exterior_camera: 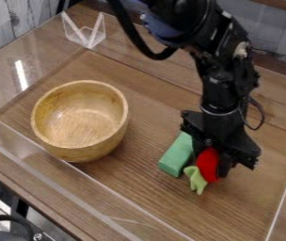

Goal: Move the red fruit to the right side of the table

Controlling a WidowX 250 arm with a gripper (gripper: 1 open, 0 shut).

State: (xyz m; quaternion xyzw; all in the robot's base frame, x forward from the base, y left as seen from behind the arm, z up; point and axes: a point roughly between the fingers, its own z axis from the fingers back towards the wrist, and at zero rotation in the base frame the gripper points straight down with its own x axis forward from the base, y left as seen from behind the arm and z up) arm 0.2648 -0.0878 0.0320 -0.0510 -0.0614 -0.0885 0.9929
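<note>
Your pincer (213,162) points straight down and is clamped on the red fruit (207,166), which sits between its fingers low over the table (133,179), its pale green stem hanging just below them. The green block (175,154) lies just beside the pincer on the bowl's side, and the wooden bowl (79,119) stands well apart beyond it. Gripped from above like this, the fruit should lift clear of the block.

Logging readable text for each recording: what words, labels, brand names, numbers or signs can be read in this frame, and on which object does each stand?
None: no readable text anywhere in this view.
Round wooden bowl: plain.
Long green rectangular block: no marking.
Small glossy red fruit: no marking.
Black gripper and arm: no legible label; the picture is too blurred for small print.
</note>
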